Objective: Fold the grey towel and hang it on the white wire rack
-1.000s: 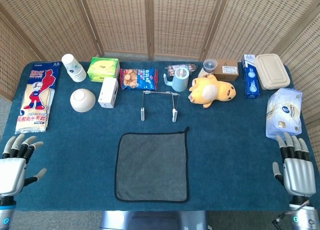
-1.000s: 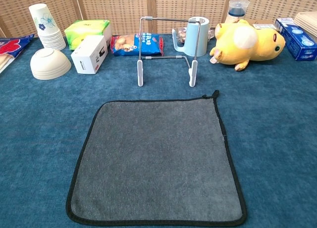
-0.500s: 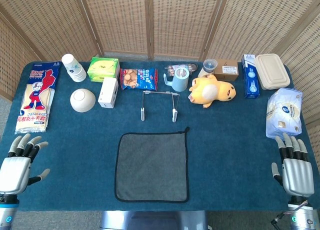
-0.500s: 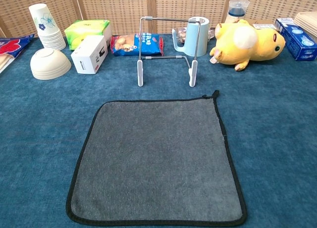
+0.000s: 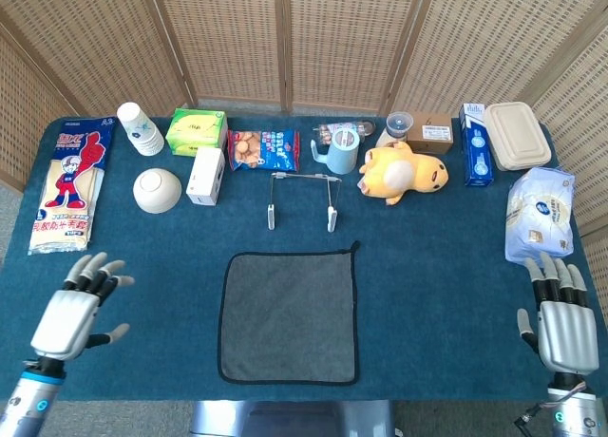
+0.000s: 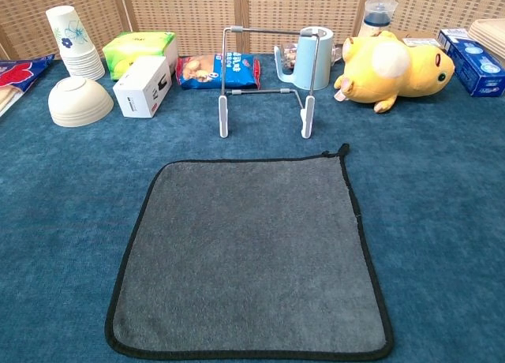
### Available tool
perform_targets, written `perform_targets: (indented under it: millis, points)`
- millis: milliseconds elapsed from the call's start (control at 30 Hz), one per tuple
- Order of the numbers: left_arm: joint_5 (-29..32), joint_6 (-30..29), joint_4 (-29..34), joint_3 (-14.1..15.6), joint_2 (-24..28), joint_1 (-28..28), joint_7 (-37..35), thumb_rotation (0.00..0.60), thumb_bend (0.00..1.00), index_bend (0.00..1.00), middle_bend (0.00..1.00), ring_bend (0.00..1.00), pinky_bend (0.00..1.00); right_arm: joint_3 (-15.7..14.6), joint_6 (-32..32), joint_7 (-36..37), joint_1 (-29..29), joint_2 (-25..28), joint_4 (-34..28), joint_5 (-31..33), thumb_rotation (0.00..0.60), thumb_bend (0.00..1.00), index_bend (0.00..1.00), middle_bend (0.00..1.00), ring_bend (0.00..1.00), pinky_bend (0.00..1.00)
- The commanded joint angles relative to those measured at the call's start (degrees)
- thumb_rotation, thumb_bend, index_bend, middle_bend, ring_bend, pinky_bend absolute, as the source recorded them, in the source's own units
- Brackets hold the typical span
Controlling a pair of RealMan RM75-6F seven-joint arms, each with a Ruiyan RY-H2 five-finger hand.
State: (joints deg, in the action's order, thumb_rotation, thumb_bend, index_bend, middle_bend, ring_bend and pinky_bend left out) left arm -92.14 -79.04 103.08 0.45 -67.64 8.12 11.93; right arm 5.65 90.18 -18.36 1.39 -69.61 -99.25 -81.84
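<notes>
1. Left hand [image 5: 71,315] has moved up and inward from the lower-left corner of the head view since a second ago; fingers spread, holding nothing, over bare blue cloth.
2. Right hand [image 5: 560,318] unchanged at lower right, fingers straight and apart, empty, just below the tissue pack [image 5: 540,213].
3. Neither hand shows in the chest view.
4. Grey towel [image 6: 248,252] lies flat and unfolded at centre of the table [image 5: 437,266], well apart from both hands, loop tab at its upper-right corner.
5. White wire rack [image 6: 266,83] stands upright just beyond the towel's far edge, bare.
6. Behind the rack: blue mug [image 6: 312,57], snack bag [image 6: 218,69]; yellow plush toy [image 6: 393,59] at upper right; white bowl [image 6: 80,101] at upper left.
</notes>
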Motion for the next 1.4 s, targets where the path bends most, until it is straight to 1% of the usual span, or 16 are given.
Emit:
perform_targets:
  millis: [33, 100, 233, 333, 367, 467, 533, 600, 667, 733, 767, 900, 1000, 1067, 1167, 1400]
  points:
    - [-2.16, 2.86, 1.77, 0.66, -1.04, 2.32, 1.10, 0.600, 0.15, 0.41, 0.26, 0.16, 0.15, 0.05, -0.11, -0.02, 0.03, 0.16, -0.20, 0.06, 0.600, 0.39, 0.09, 0.03, 0.00, 0.00]
    - [-3.12, 3.91, 2.32, 0.80, -2.06, 3.21, 2.05, 0.600, 0.15, 0.42, 0.30, 0.19, 0.20, 0.05, -0.23, 0.06, 0.10, 0.21, -0.19, -0.01, 0.600, 0.39, 0.09, 0.03, 0.00, 0.00]
    - [-4.78, 5.66, 3.39, 1.13, -4.70, 4.70, 3.45, 0.600, 0.15, 0.41, 0.36, 0.27, 0.23, -0.10, -0.34, 0.58, 0.03, 0.17, -0.02, -0.15, 0.600, 0.39, 0.09, 0.03, 0.00, 0.00]
    - [-6.07, 7.17, 3.75, 1.63, -7.44, 5.79, 5.17, 0.600, 0.15, 0.42, 0.42, 0.33, 0.31, -0.32, -0.18, 1.27, -0.22, 0.19, 0.29, -0.34, 0.600, 0.39, 0.09, 0.03, 0.00, 0.00]
    - [-6.41, 7.35, 3.73, 1.69, -8.26, 6.01, 5.63, 0.600, 0.15, 0.42, 0.44, 0.35, 0.34, -0.37, -0.10, 1.48, -0.30, 0.21, 0.36, -0.42, 0.600, 0.39, 0.09, 0.03, 0.00, 0.00]
    - [-8.32, 8.70, 2.95, 1.92, -11.91, 7.30, 8.10, 0.600, 0.15, 0.43, 0.47, 0.39, 0.38, -0.47, 0.41, 2.46, -0.74, 0.64, 0.69, -0.66, 0.600, 0.39, 0.09, 0.03, 0.00, 0.00]
    - [-8.98, 9.03, 2.45, 1.99, -13.04, 7.77, 9.06, 0.600, 0.15, 0.42, 0.50, 0.43, 0.41, -0.49, 0.47, 2.91, -0.83, 0.80, 0.85, -0.76, 0.600, 0.39, 0.09, 0.03, 0.00, 0.00]
    - [-10.39, 8.98, 1.53, 1.99, -14.20, 8.47, 9.28, 0.600, 0.15, 0.42, 0.61, 0.53, 0.50, -0.48, 0.38, 3.24, -0.85, 0.94, 0.99, -0.79, 0.600, 0.39, 0.09, 0.03, 0.00, 0.00]
    - [-11.24, 8.78, 0.66, 2.02, -15.07, 8.92, 8.99, 0.600, 0.14, 0.42, 0.81, 0.72, 0.68, -0.45, 0.30, 3.47, -0.83, 1.00, 1.14, -0.79, 0.600, 0.39, 0.09, 0.03, 0.00, 0.00]
    - [-11.89, 8.87, -0.11, 2.13, -15.87, 9.43, 8.92, 0.600, 0.12, 0.42, 0.90, 0.81, 0.79, -0.38, 0.29, 3.64, -0.84, 1.03, 1.26, -0.75, 0.600, 0.39, 0.09, 0.03, 0.00, 0.00]
    - [-12.12, 8.92, -0.62, 2.12, -16.30, 9.67, 9.24, 0.600, 0.11, 0.41, 0.93, 0.84, 0.80, -0.36, 0.22, 3.76, -0.85, 1.07, 1.31, -0.68, 0.600, 0.39, 0.09, 0.03, 0.00, 0.00]
    - [-11.95, 9.72, -1.10, 2.50, -16.90, 10.21, 9.66, 0.600, 0.10, 0.42, 0.97, 0.89, 0.82, -0.28, 0.08, 3.90, -0.84, 1.16, 1.43, -0.54, 0.600, 0.39, 0.09, 0.03, 0.00, 0.00]
    - [-11.84, 10.80, -1.20, 3.21, -17.19, 10.65, 10.22, 0.600, 0.10, 0.40, 1.00, 0.93, 0.88, -0.17, -0.08, 3.99, -0.79, 1.19, 1.49, -0.34, 0.600, 0.39, 0.09, 0.03, 0.00, 0.00]
    - [-11.45, 11.49, -1.18, 3.45, -17.49, 10.93, 10.68, 0.600, 0.10, 0.40, 1.00, 0.97, 0.93, -0.11, -0.28, 3.99, -0.68, 1.13, 1.53, -0.29, 0.600, 0.39, 0.09, 0.03, 0.00, 0.00]
    - [-10.60, 12.84, -0.78, 3.71, -17.73, 11.38, 12.04, 0.600, 0.10, 0.41, 1.00, 1.00, 0.99, -0.10, -0.61, 3.87, -0.49, 1.15, 1.49, -0.31, 0.600, 0.39, 0.09, 0.03, 0.00, 0.00]
    - [-9.36, 16.24, 0.28, 4.52, -19.38, 12.87, 14.21, 0.600, 0.10, 0.40, 1.00, 1.00, 1.00, 0.01, -0.59, 3.94, -0.46, 1.29, 1.38, -0.34, 0.600, 0.39, 0.09, 0.03, 0.00, 0.00]
